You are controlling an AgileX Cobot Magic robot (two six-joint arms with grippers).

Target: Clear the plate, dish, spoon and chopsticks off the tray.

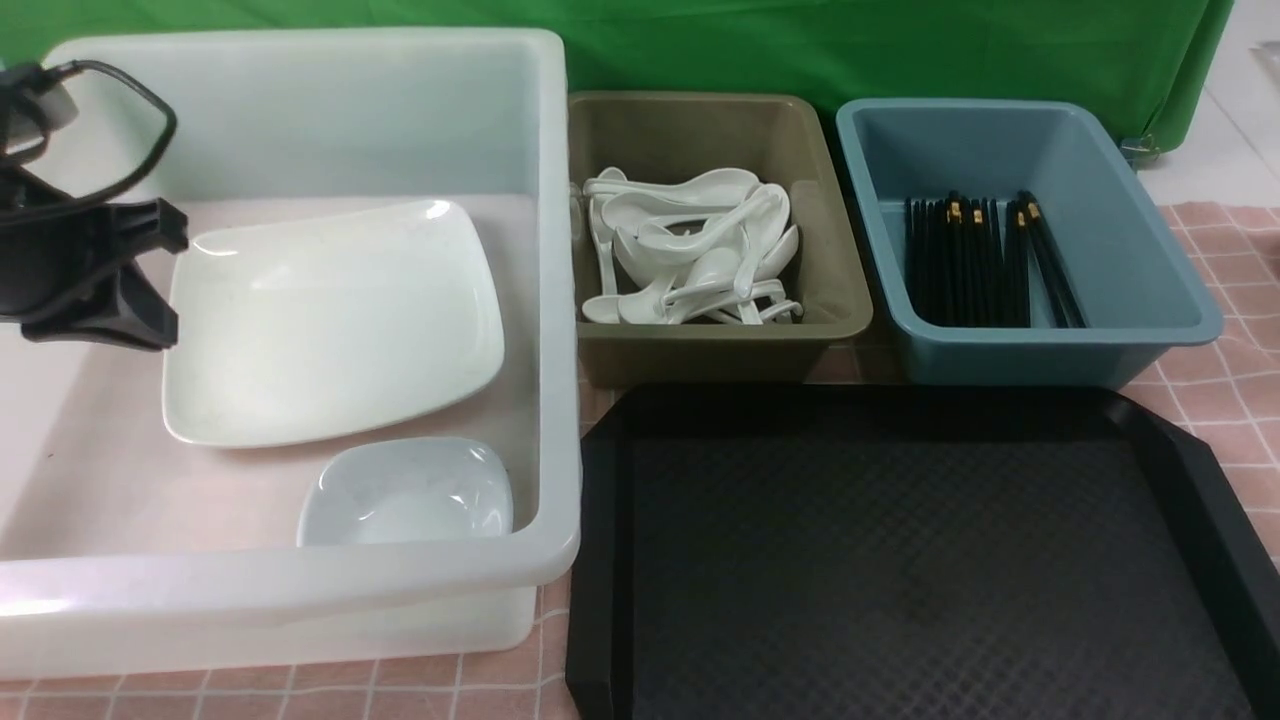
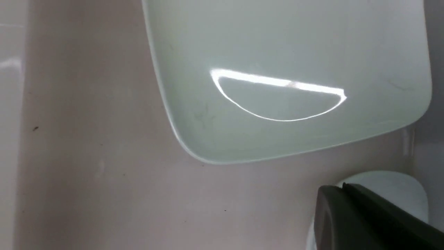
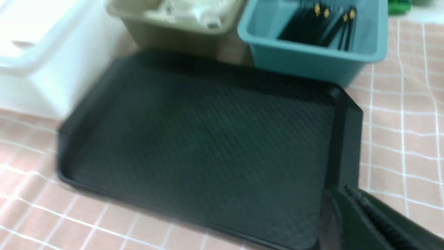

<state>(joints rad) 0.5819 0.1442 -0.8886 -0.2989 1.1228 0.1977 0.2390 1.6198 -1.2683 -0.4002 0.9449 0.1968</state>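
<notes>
Plate [image 1: 335,320] and dish [image 1: 408,493] lay in the white tub [image 1: 300,590]; both grippers' jaws were closed, empty

The plate [image 1: 335,320] and the dish [image 1: 408,492] are glossy white ceramic with bright highlights; the spoons [image 1: 690,245] look the same. The tray [image 1: 920,560] is matt black plastic, its floor rough with a diamond pattern. The big white tub [image 1: 300,590] is smooth, slightly translucent plastic. A checked pink cloth [image 1: 1225,270] covers the table
</notes>
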